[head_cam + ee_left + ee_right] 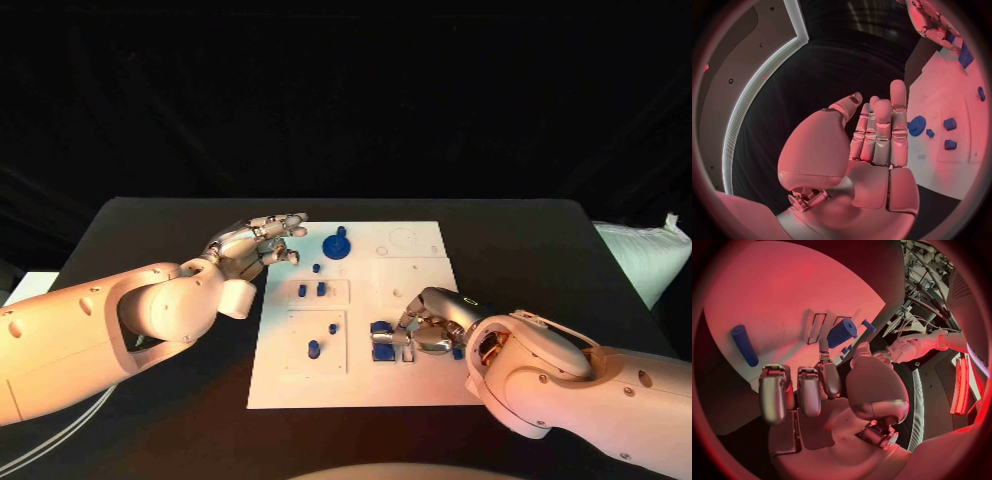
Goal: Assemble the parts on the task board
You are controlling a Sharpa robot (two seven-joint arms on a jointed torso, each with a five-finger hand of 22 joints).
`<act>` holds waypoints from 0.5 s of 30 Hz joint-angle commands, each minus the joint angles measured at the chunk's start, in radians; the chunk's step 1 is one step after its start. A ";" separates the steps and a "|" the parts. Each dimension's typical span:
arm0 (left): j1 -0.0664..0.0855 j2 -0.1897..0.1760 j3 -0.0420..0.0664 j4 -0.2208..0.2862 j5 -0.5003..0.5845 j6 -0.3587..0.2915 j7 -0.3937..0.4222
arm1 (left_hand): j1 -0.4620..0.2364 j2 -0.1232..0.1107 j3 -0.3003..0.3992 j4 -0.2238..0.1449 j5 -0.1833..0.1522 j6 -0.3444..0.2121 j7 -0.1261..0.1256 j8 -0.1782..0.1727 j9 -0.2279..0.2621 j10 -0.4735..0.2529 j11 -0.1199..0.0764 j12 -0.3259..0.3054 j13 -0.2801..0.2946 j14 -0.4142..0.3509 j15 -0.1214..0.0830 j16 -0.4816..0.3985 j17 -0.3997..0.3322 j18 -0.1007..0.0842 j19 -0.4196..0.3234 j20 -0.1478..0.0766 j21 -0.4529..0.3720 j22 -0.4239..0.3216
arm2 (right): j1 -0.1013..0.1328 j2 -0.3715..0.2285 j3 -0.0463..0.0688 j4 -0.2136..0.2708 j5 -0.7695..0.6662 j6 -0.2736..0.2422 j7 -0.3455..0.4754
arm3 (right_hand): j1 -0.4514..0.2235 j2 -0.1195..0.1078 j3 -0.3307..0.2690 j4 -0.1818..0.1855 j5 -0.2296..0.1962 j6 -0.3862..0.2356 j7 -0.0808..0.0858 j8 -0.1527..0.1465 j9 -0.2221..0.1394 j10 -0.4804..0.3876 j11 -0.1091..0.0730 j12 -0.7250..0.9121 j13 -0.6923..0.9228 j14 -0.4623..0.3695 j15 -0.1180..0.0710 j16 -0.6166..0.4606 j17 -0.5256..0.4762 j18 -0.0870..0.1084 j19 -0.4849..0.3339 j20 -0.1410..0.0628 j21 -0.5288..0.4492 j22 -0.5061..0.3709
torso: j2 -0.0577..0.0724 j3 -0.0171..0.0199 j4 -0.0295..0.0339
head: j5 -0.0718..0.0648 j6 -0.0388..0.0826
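The left hand [260, 243] hovers at the board's [418, 385] far left corner, its fingers [882, 132] straight, close together and holding nothing. Just beyond their tips lies a round blue gear [336, 245], and further along the board sit small blue pegs [949, 124].

The right hand [430, 325] hovers over the near right part of the board. Its fingers [807, 390] curl down over blue blocks [382, 340]; whether they grip one I cannot tell. In the right wrist view a blue cylinder [841, 332] stands just past the fingertips, and a long blue rod [744, 345] lies off to one side of them.
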 commanded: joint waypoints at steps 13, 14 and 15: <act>0.000 0.001 0.000 0.000 -0.003 0.021 0.005 | 0.000 0.006 -0.002 -0.004 0.003 -0.008 -0.001 0.004 0.000 -0.009 -0.001 0.006 0.001 -0.007 0.000 0.000 -0.001 0.018 0.000 0.006 -0.004 -0.002 | -0.006 -0.014 0.000 0.030 -0.075 -0.008 0.037 | 0.319 0.019 0.094 -0.134 0.034 0.053 -0.023 0.035 0.047 0.030 -0.017 0.049 0.114 0.097 -0.013 0.015 0.229 -0.022 0.068 -0.009 0.031 0.177 | 0.000 0.0009 -0.0013 | -0.001 -0.003; 0.000 0.001 0.000 0.000 -0.003 0.021 0.005 | 0.000 0.006 -0.002 -0.004 0.003 -0.008 -0.001 0.004 0.000 -0.009 -0.001 0.006 0.001 -0.007 0.000 0.000 -0.001 0.018 0.000 0.006 -0.004 -0.002 | -0.006 -0.014 0.000 0.030 -0.080 -0.004 0.036 | 0.332 0.019 0.098 -0.143 0.018 0.055 -0.025 0.039 0.050 0.030 -0.018 0.050 0.115 0.097 -0.014 0.016 0.230 -0.023 0.068 -0.011 0.032 0.179 | 0.000 0.0012 -0.0015 | -0.001 -0.003; 0.000 0.001 0.000 0.000 -0.003 0.021 0.005 | 0.000 0.006 -0.002 -0.004 0.003 -0.008 -0.001 0.004 0.000 -0.009 -0.001 0.006 0.001 -0.007 0.000 0.000 -0.001 0.018 0.000 0.006 -0.004 -0.002 | -0.006 -0.013 0.000 0.030 -0.085 0.000 0.034 | 0.340 0.019 0.100 -0.148 0.010 0.055 -0.026 0.040 0.052 0.031 -0.019 0.051 0.116 0.098 -0.015 0.016 0.231 -0.023 0.069 -0.012 0.033 0.180 | 0.000 0.0008 -0.0008 | -0.001 -0.004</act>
